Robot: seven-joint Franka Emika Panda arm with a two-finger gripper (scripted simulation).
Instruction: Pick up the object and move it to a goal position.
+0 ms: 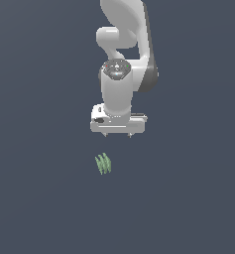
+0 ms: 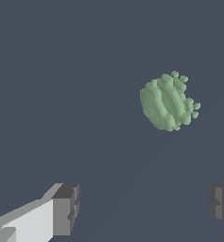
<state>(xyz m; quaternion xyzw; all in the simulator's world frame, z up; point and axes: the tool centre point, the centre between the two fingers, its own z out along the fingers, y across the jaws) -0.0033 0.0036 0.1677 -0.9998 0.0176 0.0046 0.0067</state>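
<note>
The object (image 1: 103,164), a tiny pale green thing of several thin parallel ridged blades, sits on the dark slate-grey surface (image 1: 34,198); in the exterior view it lies below the white gripper (image 1: 117,135) and a little toward that view's left of the gripper's middle, with a clear gap of bare surface between the two; nothing touches it. The gripper hangs from the white Panda arm (image 1: 120,94), pointing down, its two short fingertips just showing under the flat hand block (they are small and dark in this view).

In the wrist view the gripper (image 2: 144,207) stands wide open; one grey finger pad (image 2: 66,209) on its white finger shows at one side and the second pad (image 2: 221,203) at the other, with only bare surface between them; they hold nothing. The object (image 2: 168,102) appears there as a rounded cluster of green ridges with small knobs along one edge; it lies apart from both pads, outside the gap between them, nearer the second pad's side than the first.

No brand, label or writing can be read on the arm, the gripper or the object.
</note>
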